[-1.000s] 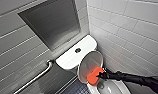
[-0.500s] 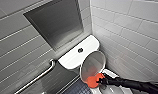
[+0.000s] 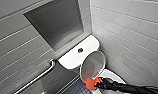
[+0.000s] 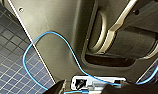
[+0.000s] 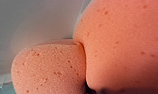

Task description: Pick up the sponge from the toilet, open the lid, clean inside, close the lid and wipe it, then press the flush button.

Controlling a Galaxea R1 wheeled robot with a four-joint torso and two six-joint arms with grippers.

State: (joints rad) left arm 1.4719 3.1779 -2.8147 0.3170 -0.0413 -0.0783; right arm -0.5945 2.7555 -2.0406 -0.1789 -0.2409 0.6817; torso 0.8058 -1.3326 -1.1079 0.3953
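Note:
The white toilet (image 3: pixel 112 75) stands in the corner, and its lid (image 3: pixel 93 65) is raised, with the greyish inner face toward me. The flush button (image 3: pixel 80 50) is a small dark round spot in the middle of the cistern top. My right gripper (image 3: pixel 96 84) comes in from the lower right and is shut on the orange-red sponge (image 3: pixel 90 84). The sponge touches or nearly touches the lid's lower edge, above the bowl's near rim. Seen close in the right wrist view, the sponge (image 5: pixel 115 45) shows two porous lobes pinched together, with a pale surface behind.
A metal grab rail (image 3: pixel 37 78) runs along the tiled wall left of the toilet. Above the cistern is a recessed steel panel (image 3: pixel 57 22). White tiled wall closes the right side. Dark blue floor tiles (image 4: pixel 12 62) and a blue cable (image 4: pixel 48 35) appear in the left wrist view.
The right gripper with the sponge has moved down and nearer, toward the bowl's front. The lid now shows more of its grey inner face.

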